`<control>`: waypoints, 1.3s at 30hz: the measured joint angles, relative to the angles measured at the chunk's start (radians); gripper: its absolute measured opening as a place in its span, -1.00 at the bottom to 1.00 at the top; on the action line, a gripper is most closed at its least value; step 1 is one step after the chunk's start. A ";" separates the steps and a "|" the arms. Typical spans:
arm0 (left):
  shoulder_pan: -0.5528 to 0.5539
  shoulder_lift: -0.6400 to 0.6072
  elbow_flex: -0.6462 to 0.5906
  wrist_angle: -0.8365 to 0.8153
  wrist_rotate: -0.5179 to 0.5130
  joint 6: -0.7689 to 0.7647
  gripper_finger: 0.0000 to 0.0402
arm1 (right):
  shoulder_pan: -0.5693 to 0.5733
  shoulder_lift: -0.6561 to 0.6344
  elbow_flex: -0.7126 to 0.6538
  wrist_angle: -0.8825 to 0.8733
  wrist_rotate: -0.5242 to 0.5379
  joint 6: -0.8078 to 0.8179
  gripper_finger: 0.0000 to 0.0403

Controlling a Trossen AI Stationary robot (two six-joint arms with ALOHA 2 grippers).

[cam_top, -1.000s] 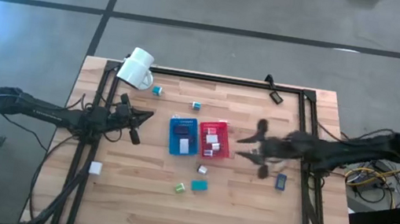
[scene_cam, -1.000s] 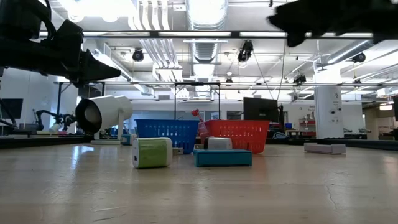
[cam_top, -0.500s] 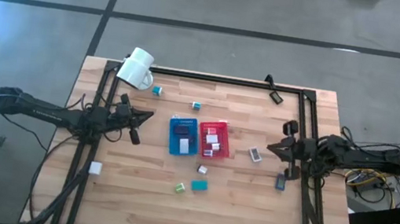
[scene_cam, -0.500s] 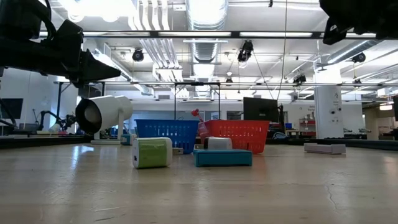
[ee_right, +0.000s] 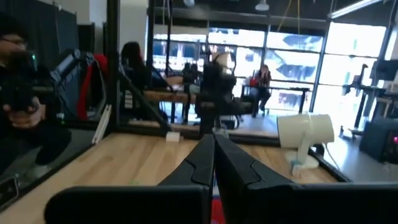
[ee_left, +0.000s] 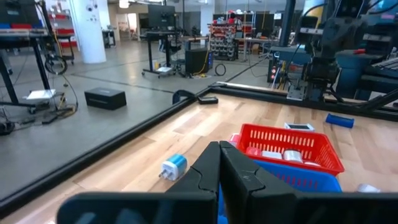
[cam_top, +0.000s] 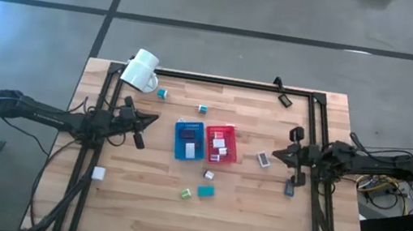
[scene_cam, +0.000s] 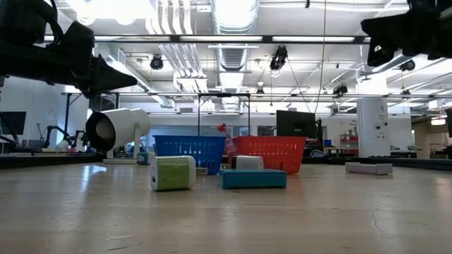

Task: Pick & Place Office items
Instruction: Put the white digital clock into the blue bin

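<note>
- No brand, label or writing can be read on any of the things.
- The blue tray [cam_top: 188,141] and the red tray [cam_top: 220,144] stand side by side at the middle of the surface [cam_top: 133,219], long axes running from the far edge toward the near edge; a few white items lie inside the red one.
- A teal block [cam_top: 206,190] lies near the trays toward the near edge, its long axis roughly across the surface; in the low view it lies flat and broadside.
- A green block [cam_top: 186,194] sits just beside it; in the low view it stands as a squat cube.
- A small white item [cam_top: 209,175] lies just off the red tray's near end.
- A white block [cam_top: 263,159] lies between the red tray and the right hand [cam_top: 286,154], slightly tilted.
- A dark blue item [cam_top: 290,189] lies by the right rail, long axis toward the near edge.
- Two small teal-and-white items [cam_top: 162,92] [cam_top: 202,108] sit toward the far edge, and a white block [cam_top: 98,172] near the left edge.
- The white lamp stands at the far left corner.
- The left hand [cam_top: 150,118] hangs left of the blue tray, clenched and, as far as the view shows, empty.
- The right hand is clenched on nothing.
</note>
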 joint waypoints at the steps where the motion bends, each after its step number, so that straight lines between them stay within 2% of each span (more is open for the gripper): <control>1: 0.000 0.000 0.000 0.004 0.000 0.007 -0.95 | 0.000 0.003 -0.007 0.018 0.000 -0.002 -0.96; 11: 0.000 0.000 0.000 0.008 0.000 0.017 -0.95 | -0.037 0.016 -0.020 0.067 -0.001 0.028 -0.96; 39: 0.000 0.000 0.000 0.007 -0.002 0.033 -0.95 | -0.037 0.192 0.019 0.099 -0.003 0.017 -0.96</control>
